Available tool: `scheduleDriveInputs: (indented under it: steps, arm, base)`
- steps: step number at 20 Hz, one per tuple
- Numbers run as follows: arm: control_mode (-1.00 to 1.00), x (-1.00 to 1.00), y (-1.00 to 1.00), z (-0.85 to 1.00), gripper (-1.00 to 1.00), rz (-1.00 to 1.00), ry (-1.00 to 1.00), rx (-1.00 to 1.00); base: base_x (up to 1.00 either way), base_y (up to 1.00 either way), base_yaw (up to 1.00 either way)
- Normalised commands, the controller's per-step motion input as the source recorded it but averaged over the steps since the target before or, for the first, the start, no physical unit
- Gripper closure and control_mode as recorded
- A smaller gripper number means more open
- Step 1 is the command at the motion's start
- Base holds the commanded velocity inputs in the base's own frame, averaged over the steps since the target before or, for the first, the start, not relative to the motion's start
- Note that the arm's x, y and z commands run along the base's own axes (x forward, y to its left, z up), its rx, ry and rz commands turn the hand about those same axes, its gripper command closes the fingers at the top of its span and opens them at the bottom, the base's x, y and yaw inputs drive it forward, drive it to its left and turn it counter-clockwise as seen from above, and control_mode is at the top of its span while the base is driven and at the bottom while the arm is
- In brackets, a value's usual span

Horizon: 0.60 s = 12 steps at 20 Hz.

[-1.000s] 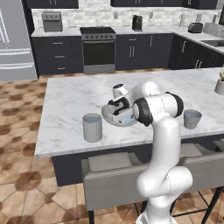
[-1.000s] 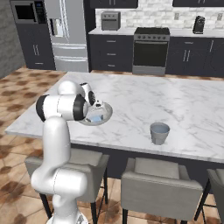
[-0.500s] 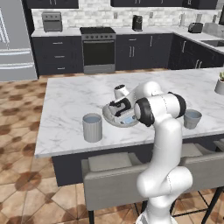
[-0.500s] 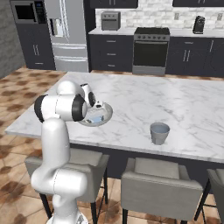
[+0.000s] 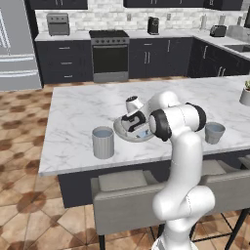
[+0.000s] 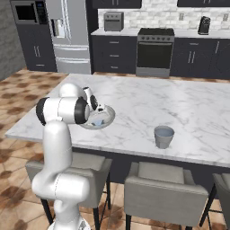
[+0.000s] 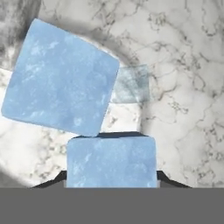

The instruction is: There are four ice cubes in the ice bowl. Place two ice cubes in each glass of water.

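My gripper (image 7: pixel 111 177) reaches down into the ice bowl (image 7: pixel 30 153), and its dark fingertips (image 7: pixel 57 178) press against both sides of one pale-blue ice cube (image 7: pixel 111 159). A second, larger-looking ice cube (image 7: pixel 61 78) lies just beyond it, with a third cube (image 7: pixel 130 83) further off near the rim. From the left base the ice bowl (image 5: pixel 121 130) sits on the island with the gripper (image 5: pixel 139 130) inside it. One glass of water (image 5: pixel 103 142) stands left of the bowl, another glass (image 5: pixel 214 132) to the right. In the right base view the bowl (image 6: pixel 108 117) and one glass (image 6: pixel 164 136) show.
The marble island counter (image 5: pixel 78 107) carries the bowl and glasses near its front edge. Grey stools (image 5: pixel 127 205) stand below that edge. A small plant pot (image 5: pixel 245 95) sits at the far right of the counter.
The fingers have closed in from wide open onto the ice cube in the bowl. The arm and bowl have stayed in place.
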Motion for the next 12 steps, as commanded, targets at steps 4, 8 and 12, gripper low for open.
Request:
scheduleDriveInputs:
  steps: [4,8,12]
  arm:
    - [-1.00,-0.23,0.00,0.01,1.00,0.00,-0.07,0.00]
    - [-1.00,-0.32,0.00,0.59,1.00,0.00,-0.13,0.00]
    - [-1.00,-0.16,0.00,0.98,1.00,-0.04,-0.16,0.04]
  base:
    - [0.00,0.00,0.00]
    - [0.00,0.00,0.00]
    - [0.00,0.00,0.00]
